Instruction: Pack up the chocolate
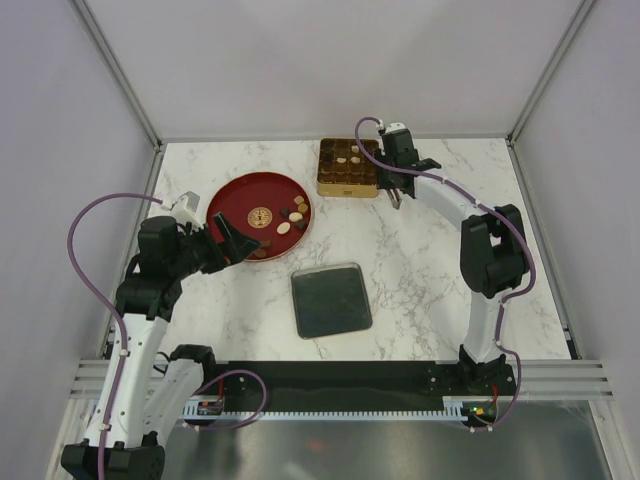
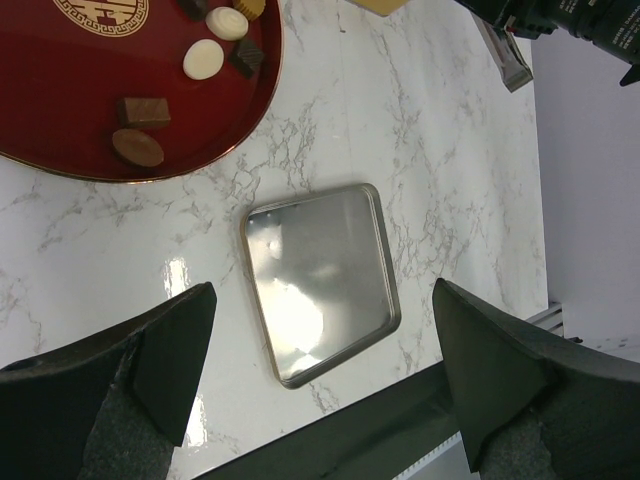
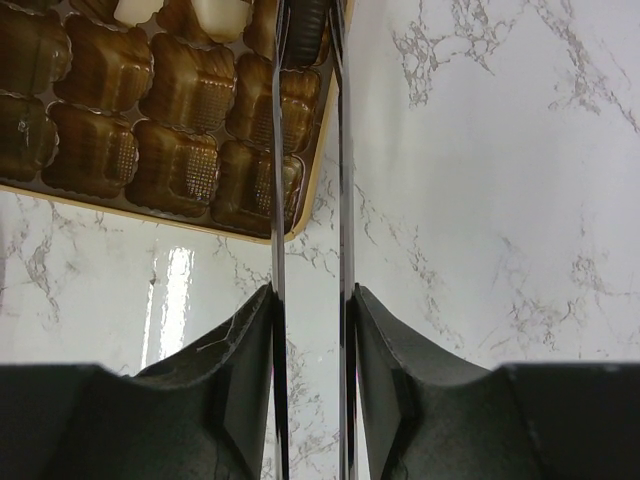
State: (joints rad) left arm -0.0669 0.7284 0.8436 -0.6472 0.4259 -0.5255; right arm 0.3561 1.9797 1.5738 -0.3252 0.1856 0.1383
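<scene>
Left gripper (image 2: 322, 296) is standing wide open, holding nothing, at the lower edge of the red dish (image 1: 232, 195), left of centre. Right gripper (image 3: 312, 292) is clamping thin metal tongs (image 3: 277, 150) beside the gold tin (image 1: 347, 190), top centre. Chocolate (image 1: 291, 217) is lying mostly on the dish's right side.

Lab booth: white walls (image 1: 330, 60), aluminium frame (image 1: 121, 75)
</scene>
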